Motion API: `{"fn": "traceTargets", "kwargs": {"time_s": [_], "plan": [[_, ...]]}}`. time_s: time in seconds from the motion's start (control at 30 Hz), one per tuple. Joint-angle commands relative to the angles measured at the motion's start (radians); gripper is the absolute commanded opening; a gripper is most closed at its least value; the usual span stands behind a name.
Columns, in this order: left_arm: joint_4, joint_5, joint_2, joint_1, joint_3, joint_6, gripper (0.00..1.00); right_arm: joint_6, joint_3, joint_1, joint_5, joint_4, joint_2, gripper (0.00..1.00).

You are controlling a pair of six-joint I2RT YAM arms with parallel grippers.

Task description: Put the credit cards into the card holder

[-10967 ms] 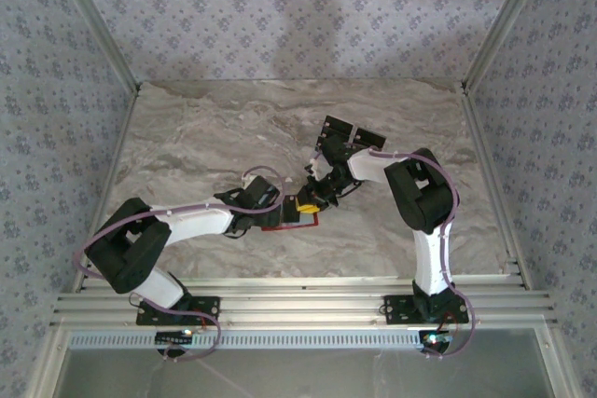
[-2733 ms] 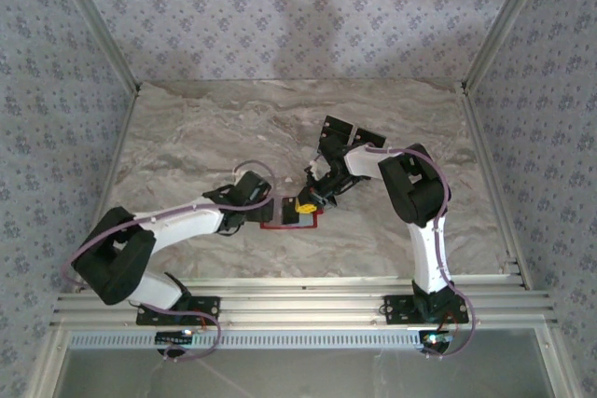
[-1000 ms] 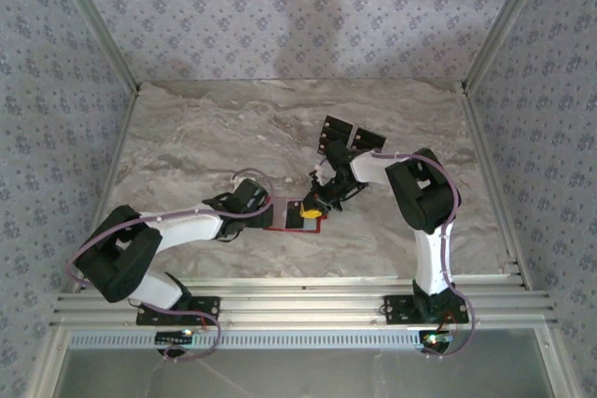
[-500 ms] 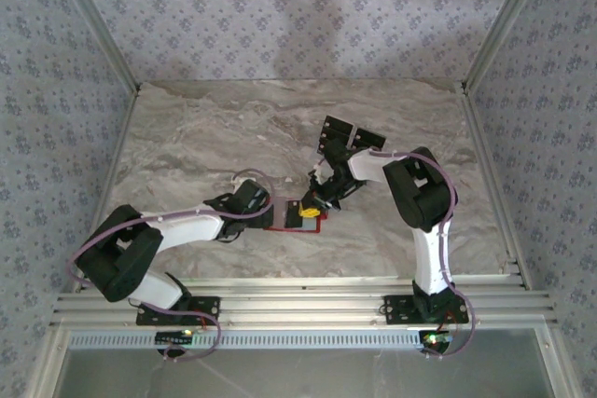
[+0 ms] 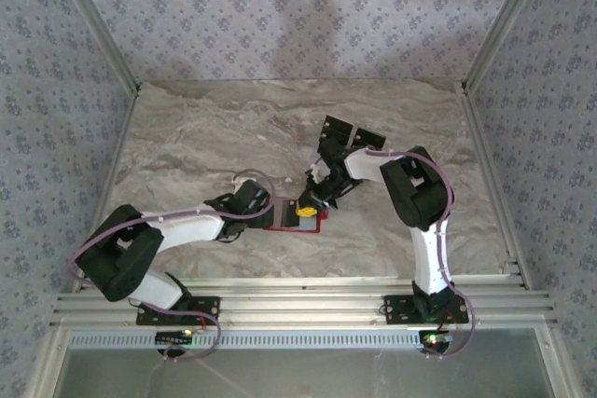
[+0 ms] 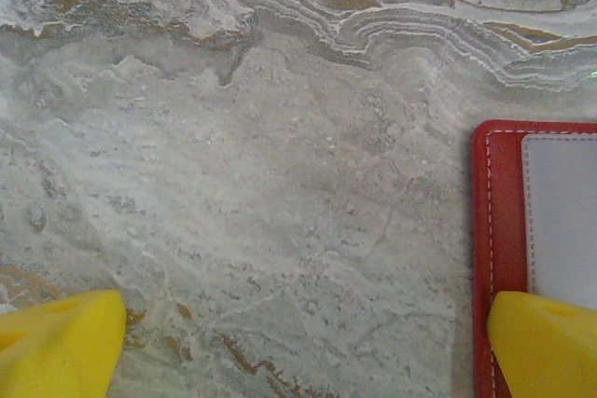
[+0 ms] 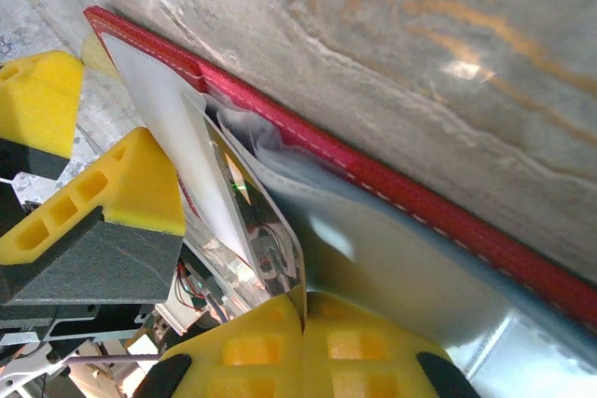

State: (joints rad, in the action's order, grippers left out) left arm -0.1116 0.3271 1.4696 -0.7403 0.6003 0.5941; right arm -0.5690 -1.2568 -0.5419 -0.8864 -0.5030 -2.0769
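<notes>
The red card holder (image 5: 291,223) lies open on the marble table, its pale pocket (image 7: 401,258) facing up. My right gripper (image 7: 303,309) is shut on a glossy credit card (image 7: 266,235), held on edge with its far end at the pocket opening next to the red rim (image 7: 373,184). In the top view the right gripper (image 5: 309,209) is over the holder's right half. My left gripper (image 6: 298,351) stands open and low; its right fingertip (image 6: 546,342) rests on the holder's red edge (image 6: 499,230), its left fingertip (image 6: 56,342) on bare marble. More black credit cards (image 5: 336,128) lie behind the right arm.
Another black card (image 5: 370,137) lies just right of that one at the back. Aluminium posts and patterned walls close in the table (image 5: 205,137) on three sides. Both arms meet near the table's middle, their fingers close together over the holder.
My right gripper has shifted a little left over the holder with the card still in it. The left arm has barely moved and stays open.
</notes>
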Motion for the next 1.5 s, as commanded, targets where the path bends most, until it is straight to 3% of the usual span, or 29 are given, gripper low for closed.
{"fn": "traceTargets", "kwargs": {"time_s": [0.0,0.17,0.33,0.47,0.53,0.73,0.9,1.0,1.47], "plan": [[-0.023,-0.023,0.034,-0.008,-0.017,0.010,1.00,-0.024,-0.012,-0.021,0.096,-0.009,-0.056,0.00],[-0.023,-0.023,0.038,-0.009,-0.017,0.009,1.00,-0.018,-0.039,-0.036,0.105,-0.027,-0.065,0.03],[-0.024,-0.021,0.031,-0.011,-0.019,0.015,1.00,0.017,-0.057,-0.036,0.140,-0.073,-0.013,0.28],[-0.025,-0.017,0.024,-0.011,-0.023,0.016,1.00,0.048,-0.066,-0.034,0.190,-0.139,0.065,0.42],[-0.024,-0.015,0.019,-0.010,-0.026,0.018,1.00,0.060,-0.071,-0.030,0.219,-0.164,0.100,0.44],[-0.023,-0.014,0.003,-0.010,-0.037,0.019,1.00,0.084,-0.089,-0.046,0.367,-0.206,0.160,0.43],[-0.022,-0.011,0.002,-0.011,-0.042,0.019,1.00,0.105,-0.132,-0.094,0.449,-0.228,0.120,0.21],[-0.017,-0.013,0.006,-0.011,-0.043,0.021,1.00,0.109,-0.157,-0.121,0.474,-0.235,0.091,0.15],[-0.007,-0.018,0.011,-0.010,-0.043,0.021,1.00,0.110,-0.156,-0.154,0.512,-0.249,0.076,0.13]]}}
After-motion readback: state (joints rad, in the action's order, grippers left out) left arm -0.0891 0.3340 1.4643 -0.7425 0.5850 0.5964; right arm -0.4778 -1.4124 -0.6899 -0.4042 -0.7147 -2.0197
